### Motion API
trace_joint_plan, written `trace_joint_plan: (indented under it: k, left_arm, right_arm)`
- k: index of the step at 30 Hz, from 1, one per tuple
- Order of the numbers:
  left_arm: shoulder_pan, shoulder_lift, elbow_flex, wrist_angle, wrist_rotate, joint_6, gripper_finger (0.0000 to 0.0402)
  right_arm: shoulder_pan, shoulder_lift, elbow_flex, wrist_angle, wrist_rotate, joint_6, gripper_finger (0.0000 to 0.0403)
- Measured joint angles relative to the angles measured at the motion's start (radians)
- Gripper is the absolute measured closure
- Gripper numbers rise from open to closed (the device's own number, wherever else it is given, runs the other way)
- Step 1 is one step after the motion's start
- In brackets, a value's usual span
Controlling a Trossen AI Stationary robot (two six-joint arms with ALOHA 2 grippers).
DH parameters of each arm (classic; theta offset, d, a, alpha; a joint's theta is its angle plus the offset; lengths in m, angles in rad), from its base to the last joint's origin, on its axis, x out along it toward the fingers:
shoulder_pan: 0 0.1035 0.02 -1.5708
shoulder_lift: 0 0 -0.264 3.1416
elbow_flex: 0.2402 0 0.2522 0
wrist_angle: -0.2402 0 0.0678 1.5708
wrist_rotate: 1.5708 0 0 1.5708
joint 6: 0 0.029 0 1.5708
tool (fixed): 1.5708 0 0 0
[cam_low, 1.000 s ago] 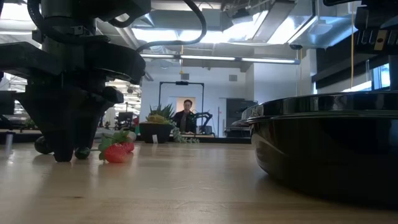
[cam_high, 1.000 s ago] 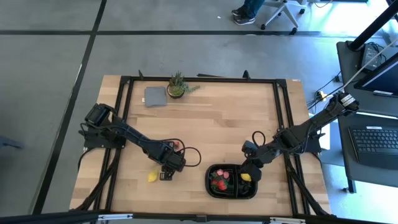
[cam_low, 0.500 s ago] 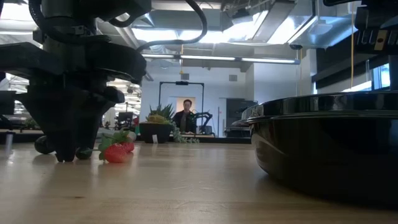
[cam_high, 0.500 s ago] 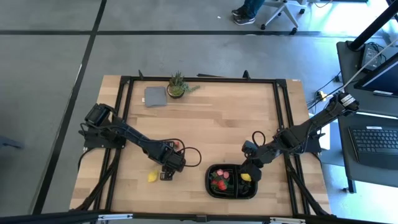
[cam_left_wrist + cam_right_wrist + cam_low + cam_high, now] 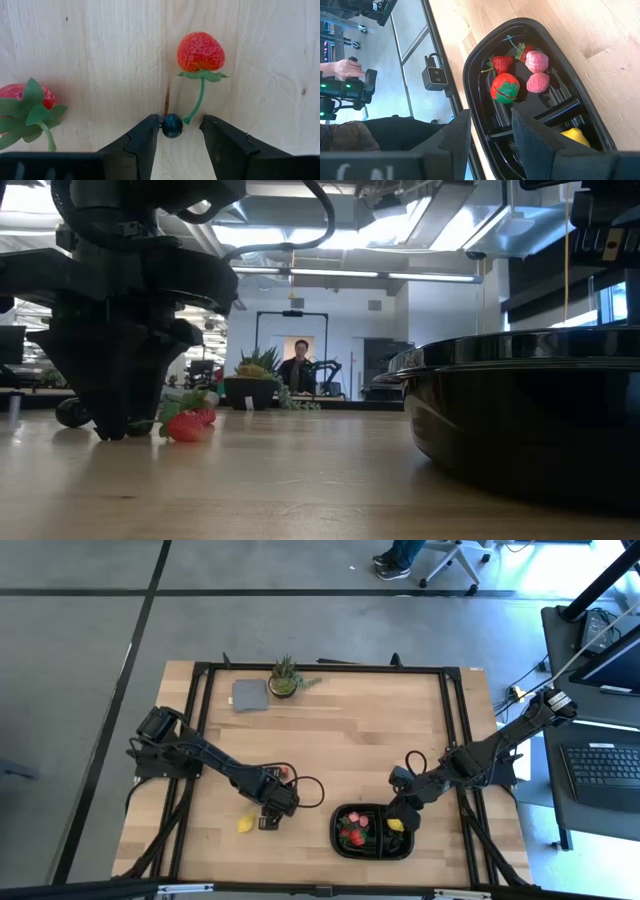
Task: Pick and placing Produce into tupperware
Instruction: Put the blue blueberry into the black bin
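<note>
Produce split between table and tray. Dark cherry [image 5: 172, 125] down on the wood between the left gripper's [image 5: 181, 135] parted fingers, touching one finger, a gap to the other, not clamped. Green stem curving from the cherry up to a strawberry [image 5: 200, 52] just beyond it; second strawberry [image 5: 21, 97] off to one side on the bare boards. Left gripper [image 5: 270, 817] low over the front-left part of the table, with a lemon [image 5: 245, 824] just beside it and a red berry [image 5: 284, 773] near the arm. Same gripper looming at table level beside a strawberry [image 5: 188, 424] in the low view.

Tupperware [image 5: 342, 843] near the front edge, right of centre, a black tray [image 5: 475, 102] already holding strawberries [image 5: 503, 64], a red-green piece [image 5: 505, 87], two pink bits [image 5: 537, 61] and a lemon [image 5: 575, 135] in a separate compartment. Right gripper [image 5: 397, 823] poised over the tray's right end, fingers apart, gripping nothing.

Potted plant [image 5: 285, 677] and grey cloth [image 5: 248, 695] at the far edge.
</note>
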Motion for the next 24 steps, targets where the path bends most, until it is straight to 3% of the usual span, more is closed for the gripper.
trace_joint_plan:
  k: [18, 24]
  left_arm:
    - [0.000, 0.000, 0.001, 0.002, -0.001, 0.006, 0.0255]
    - [0.000, 0.001, 0.001, 0.005, -0.005, 0.006, 0.0277]
  right_arm:
    - [0.000, 0.000, 0.000, 0.000, 0.000, -0.005, 0.0256]
    - [0.000, 0.000, 0.000, 0.000, 0.000, -0.008, 0.0256]
